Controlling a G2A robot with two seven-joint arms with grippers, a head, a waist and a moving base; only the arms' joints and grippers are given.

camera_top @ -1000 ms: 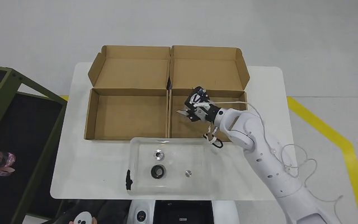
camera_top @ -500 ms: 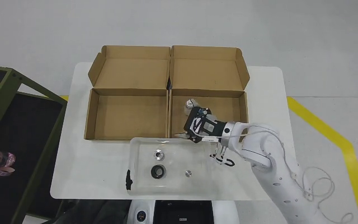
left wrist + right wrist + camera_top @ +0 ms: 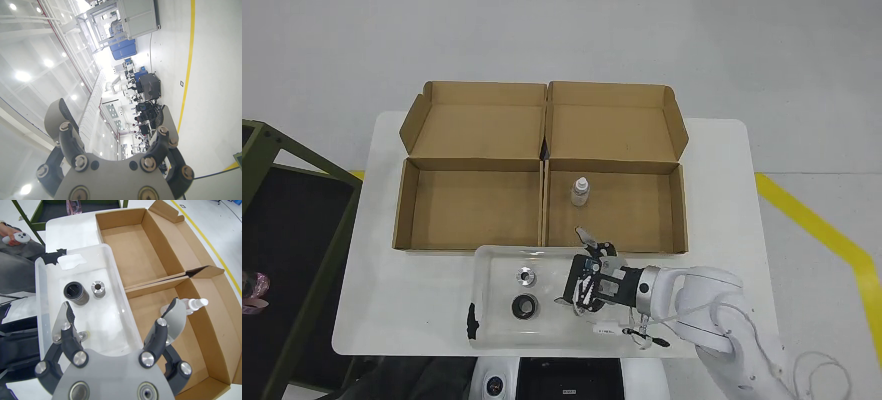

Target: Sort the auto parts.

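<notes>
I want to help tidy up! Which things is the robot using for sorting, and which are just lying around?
For the job:
- clear plastic bin
- linear bearing
- metal bushing
- small metal fastener
- spray bottle in one cardboard box
- empty cardboard box
- right gripper, jaws open

Just lying about:
- yellow floor line
- green frame

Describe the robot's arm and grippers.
The right arm has smooth, rounded white shells, with a thin white cable running beside it. The right gripper and left gripper match: a grey metal base plate, black linkages with silver screws, and two curved pale grey fingers lined with black ribbed pads.
</notes>
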